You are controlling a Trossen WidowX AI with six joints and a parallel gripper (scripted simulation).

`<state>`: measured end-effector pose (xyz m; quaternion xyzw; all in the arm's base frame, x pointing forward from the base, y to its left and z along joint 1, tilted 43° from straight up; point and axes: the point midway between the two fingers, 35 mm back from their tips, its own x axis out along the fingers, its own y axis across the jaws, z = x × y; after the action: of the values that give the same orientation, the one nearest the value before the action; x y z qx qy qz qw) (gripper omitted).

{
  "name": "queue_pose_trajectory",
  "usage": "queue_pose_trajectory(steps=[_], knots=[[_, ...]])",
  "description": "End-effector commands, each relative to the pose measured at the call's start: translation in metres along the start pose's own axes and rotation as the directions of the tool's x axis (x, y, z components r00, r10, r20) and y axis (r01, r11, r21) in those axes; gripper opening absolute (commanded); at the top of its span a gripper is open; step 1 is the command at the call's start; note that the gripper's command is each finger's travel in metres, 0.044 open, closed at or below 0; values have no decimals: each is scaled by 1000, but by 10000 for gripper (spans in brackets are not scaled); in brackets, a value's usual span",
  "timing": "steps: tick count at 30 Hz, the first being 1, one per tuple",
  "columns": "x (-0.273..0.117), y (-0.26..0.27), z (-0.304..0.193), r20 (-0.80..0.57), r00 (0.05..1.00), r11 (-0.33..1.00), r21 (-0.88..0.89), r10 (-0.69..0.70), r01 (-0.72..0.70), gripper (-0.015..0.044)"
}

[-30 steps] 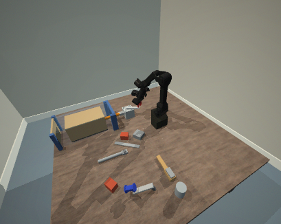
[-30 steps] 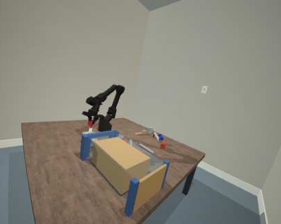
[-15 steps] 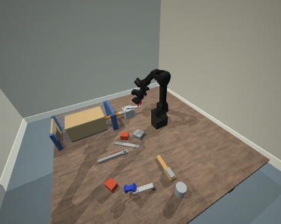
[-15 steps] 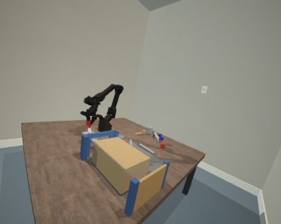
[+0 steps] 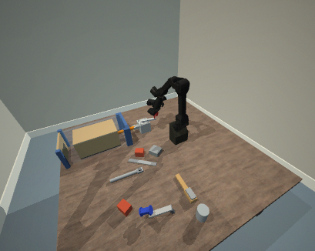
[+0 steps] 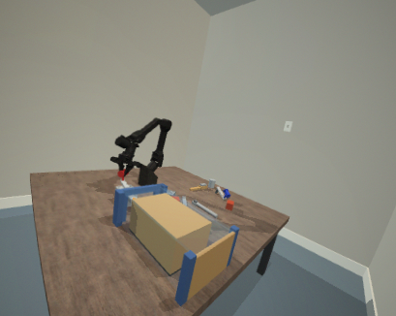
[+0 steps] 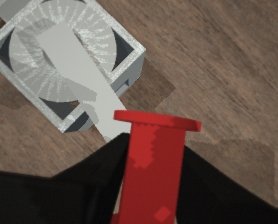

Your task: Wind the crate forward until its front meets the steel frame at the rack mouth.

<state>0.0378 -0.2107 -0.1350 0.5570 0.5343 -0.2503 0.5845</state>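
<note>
Bench (image 5: 236, 169) (image 6: 75, 233): crate (image 5: 95, 138) (image 6: 171, 220) between the frames, near one corner; winch (image 5: 145, 127) (image 7: 132, 75) before it; cylinder (image 5: 202, 213) (image 6: 212, 183) near the opposite long edge.

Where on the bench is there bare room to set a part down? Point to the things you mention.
Bare wood: the stretch between the arm's base (image 5: 179, 135) and the yellow-handled tool (image 5: 180, 181), and on to the bench's right edge. Crowded: around the winch (image 5: 145, 128), and the red block (image 5: 139, 152), grey block (image 5: 155, 150) and flat bar (image 5: 142, 162) cluster.
</note>
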Motion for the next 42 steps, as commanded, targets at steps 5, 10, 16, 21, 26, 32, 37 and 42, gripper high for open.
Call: queue_pose_trajectory(steps=[5,10,16,21,26,32,37,42], knots=[[6,-8,10,4,1000,1000,-14,-10,10,0],[8,-11,14,5,1000,1000,-14,-10,10,0],[10,-15,19,5,1000,1000,-14,-11,11,0],[16,-21,33,6,1000,1000,-15,-11,11,0],[20,-25,43,7,1000,1000,-15,-11,11,0],[23,-27,49,8,1000,1000,-15,-11,11,0],[25,-28,54,8,1000,1000,-16,-11,11,0],[27,-28,59,9,1000,1000,-16,-11,11,0]])
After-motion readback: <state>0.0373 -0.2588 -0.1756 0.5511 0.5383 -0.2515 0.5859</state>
